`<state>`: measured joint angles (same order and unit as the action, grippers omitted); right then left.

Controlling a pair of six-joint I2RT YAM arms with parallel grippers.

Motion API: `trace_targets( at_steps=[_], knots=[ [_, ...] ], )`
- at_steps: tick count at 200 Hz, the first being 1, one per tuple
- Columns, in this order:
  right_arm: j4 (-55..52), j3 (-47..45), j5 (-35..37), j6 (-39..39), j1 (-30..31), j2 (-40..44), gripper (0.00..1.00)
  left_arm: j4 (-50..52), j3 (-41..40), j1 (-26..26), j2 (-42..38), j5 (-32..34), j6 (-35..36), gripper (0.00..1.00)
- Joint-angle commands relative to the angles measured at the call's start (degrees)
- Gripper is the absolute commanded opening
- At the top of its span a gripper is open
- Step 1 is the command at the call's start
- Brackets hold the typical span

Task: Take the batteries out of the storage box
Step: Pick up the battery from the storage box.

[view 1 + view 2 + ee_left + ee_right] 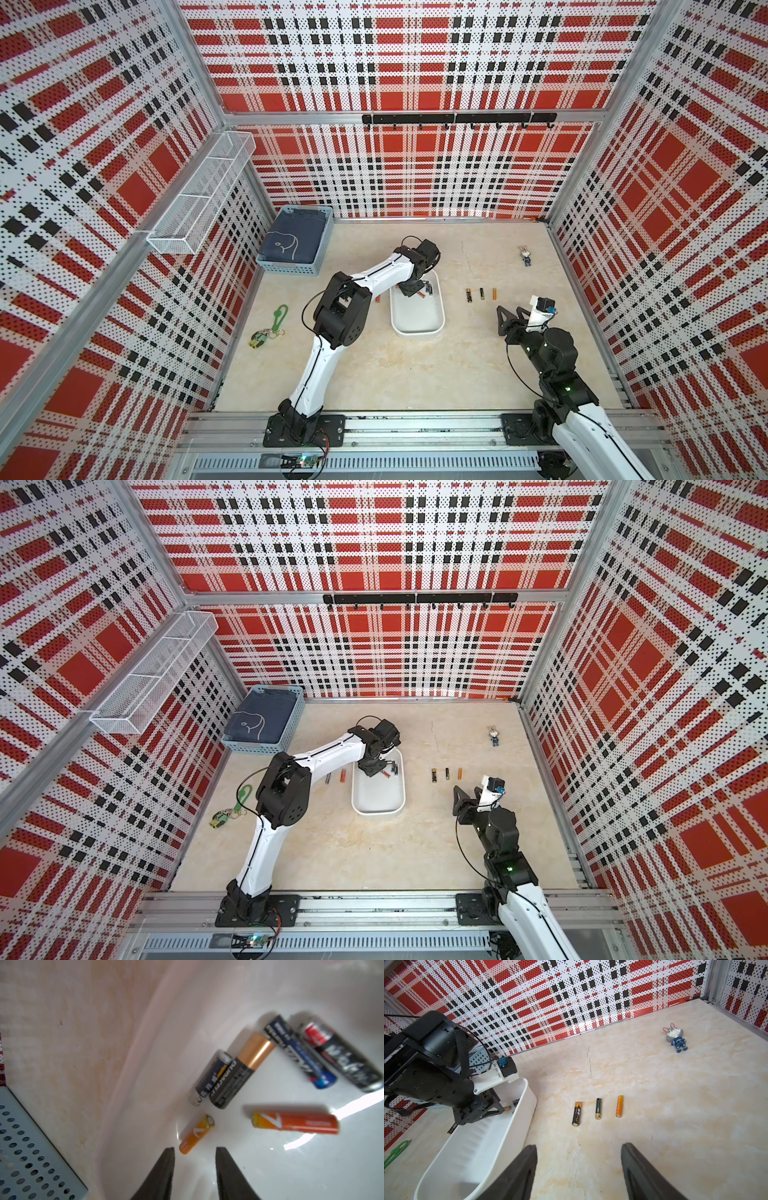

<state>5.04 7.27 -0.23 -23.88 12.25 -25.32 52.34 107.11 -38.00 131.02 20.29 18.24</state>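
Your left gripper [195, 1149] hangs inside the storage box [145, 1088] with its fingers [166, 1167] part-way apart and nothing between them; the gap looks much wider than one thin cell. Six batteries [239, 1072] lie flat on the glossy box floor ahead of the tips. The short orange battery [196, 1133] sits just ahead of the gap, angled and roughly centred between the fingertips. The long orange-red battery [295, 1122] lies farther ahead and off to the side, and the dark ones are bunched beyond, two of them touching. Expect these to be rigid, smooth and dense for their size. They should roll and skid on the slick plastic if you nudge one end, so bring the pads down either side of the barrel's middle, square to its length, and close gently. The near wall curves up just beside that orange cell, so you have little room on that side. Your right gripper [579, 1146] is spread wide and empty over the tabletop [675, 1095], with a row of three batteries [598, 1108] lying ahead of its tips, outside the box.
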Motion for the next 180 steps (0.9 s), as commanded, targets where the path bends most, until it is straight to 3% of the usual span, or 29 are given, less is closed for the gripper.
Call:
trace_targets(
  at_steps=[1, 51, 98, 129, 180],
  knots=[
    [1.29, -0.02, 0.0, -0.11, 0.3, 0.86, 0.71, -0.97, 1.68, 0.16, 1.28, 0.86, 1.33, 0.4],
    [0.76, -0.32, 0.23, -0.09, 0.31, 2.51, 0.71, -1.94, 1.47, 0.56, 3.57, 0.2, 1.85, 0.39],
    [0.32, -0.58, 0.67, -0.25, 0.32, 3.79, 0.72, -1.98, -1.09, 0.38, 4.37, -1.51, 0.02, 0.16],
    [0.5, -0.49, 0.67, -0.2, 0.31, 3.52, 0.72, -1.98, -2.21, 0.14, 4.25, -3.22, -1.54, 0.11],
    [0.67, -0.49, 0.76, -0.28, 0.32, 3.26, 0.72, -3.48, -2.85, -0.38, 4.01, -4.42, -2.36, 0.22]
  ],
)
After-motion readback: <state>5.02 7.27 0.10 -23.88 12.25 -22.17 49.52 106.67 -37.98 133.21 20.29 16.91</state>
